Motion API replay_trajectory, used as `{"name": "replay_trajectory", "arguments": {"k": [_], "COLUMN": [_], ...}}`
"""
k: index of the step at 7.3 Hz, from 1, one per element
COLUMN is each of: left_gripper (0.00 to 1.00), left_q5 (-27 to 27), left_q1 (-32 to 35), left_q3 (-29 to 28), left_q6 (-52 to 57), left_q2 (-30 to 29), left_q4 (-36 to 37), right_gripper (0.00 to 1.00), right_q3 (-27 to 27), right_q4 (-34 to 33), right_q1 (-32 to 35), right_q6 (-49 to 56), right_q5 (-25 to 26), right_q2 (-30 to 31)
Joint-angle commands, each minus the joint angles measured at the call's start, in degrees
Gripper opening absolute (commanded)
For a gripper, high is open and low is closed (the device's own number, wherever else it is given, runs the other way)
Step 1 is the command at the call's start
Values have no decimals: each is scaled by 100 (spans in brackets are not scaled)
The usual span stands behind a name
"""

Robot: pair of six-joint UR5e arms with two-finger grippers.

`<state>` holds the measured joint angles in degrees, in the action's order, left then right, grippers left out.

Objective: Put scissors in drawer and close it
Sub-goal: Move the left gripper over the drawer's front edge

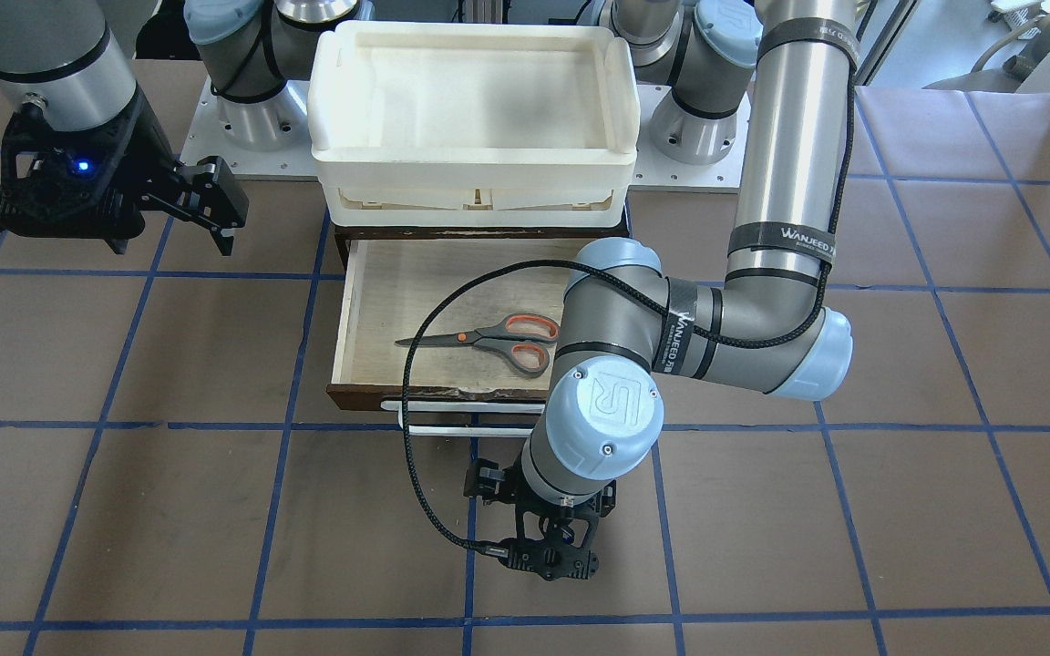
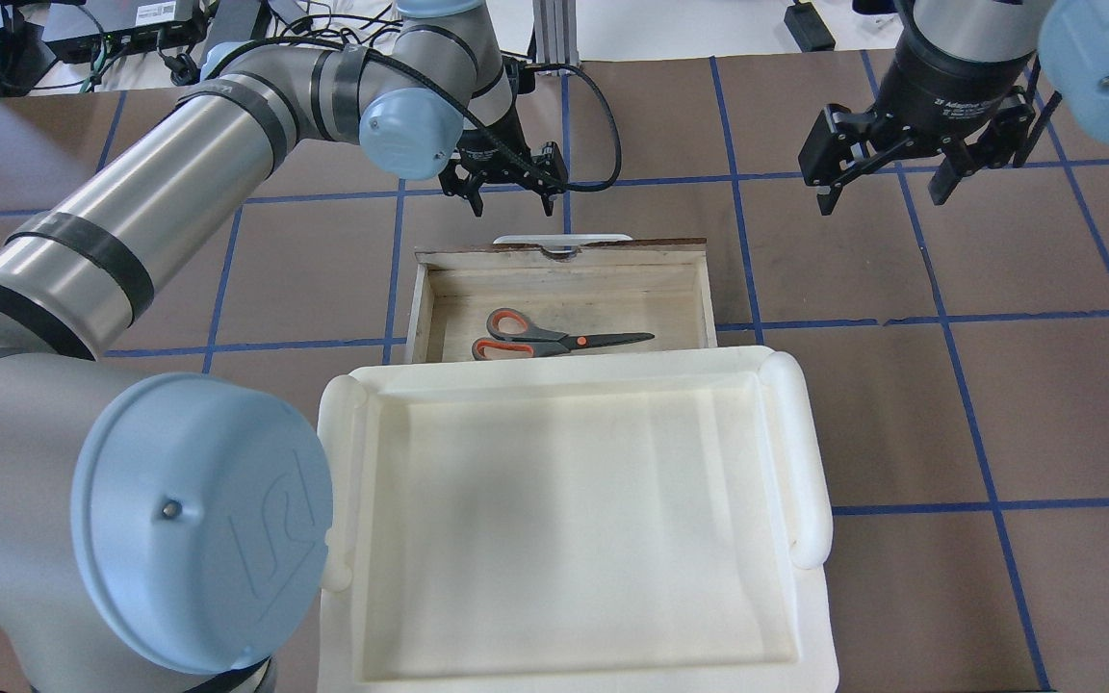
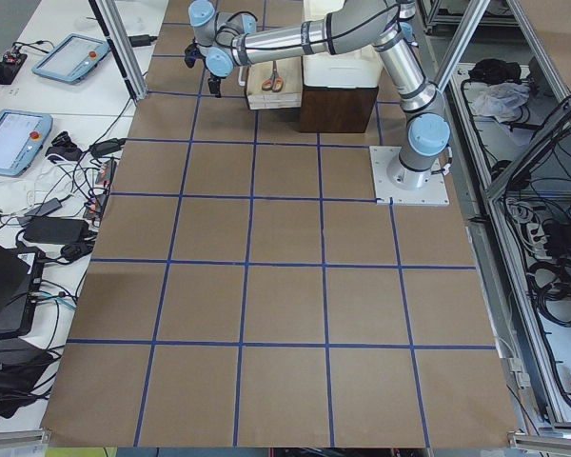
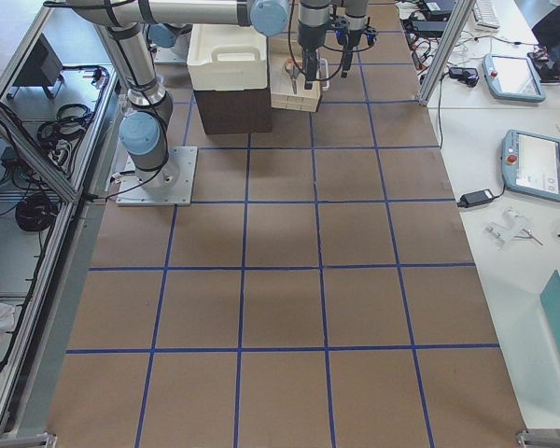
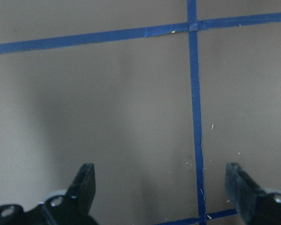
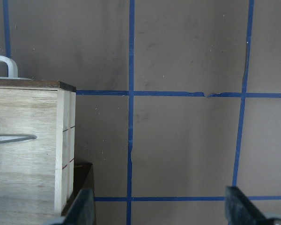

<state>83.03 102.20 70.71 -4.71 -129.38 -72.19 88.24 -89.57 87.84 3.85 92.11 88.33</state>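
The scissors [image 1: 488, 339] with grey handles and orange-red loops lie flat inside the open drawer [image 1: 379, 301], also seen from overhead [image 2: 554, 339]. The drawer's white bar handle [image 1: 452, 417] faces away from the robot. My left gripper [image 2: 513, 202] is open and empty, hanging over the bare table just beyond the handle; its wrist view shows only mat between its fingers [image 5: 84, 183]. My right gripper [image 2: 887, 197] is open and empty, off to the drawer's side. Its wrist view shows the drawer's corner [image 6: 28, 159] and the scissors' blade tip [image 6: 14, 138].
A large white plastic tray [image 2: 805, 452] sits on top of the dark cabinet above the drawer, on the robot's side. The table is brown mat with a blue tape grid [image 1: 288, 424]. A black cable [image 1: 406, 401] loops from the left wrist over the drawer.
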Motion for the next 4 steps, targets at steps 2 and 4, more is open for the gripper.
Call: {"name": "replay_trajectory", "arguments": {"k": [2,4], "left_gripper": [100,100], "left_q5": [-33,-68], "left_q1": [2,28], "left_q3": [13,13], "left_q6": [181,173], "left_q2": [71,114], "left_q4": [-488,-691], "right_gripper": [100,100], "right_q3": [0,0], "right_q4": [-8,-43], "right_q1": [-4,5], "right_q6": [-7,2], "right_q5": [0,-9], "right_q2": [0,0]}}
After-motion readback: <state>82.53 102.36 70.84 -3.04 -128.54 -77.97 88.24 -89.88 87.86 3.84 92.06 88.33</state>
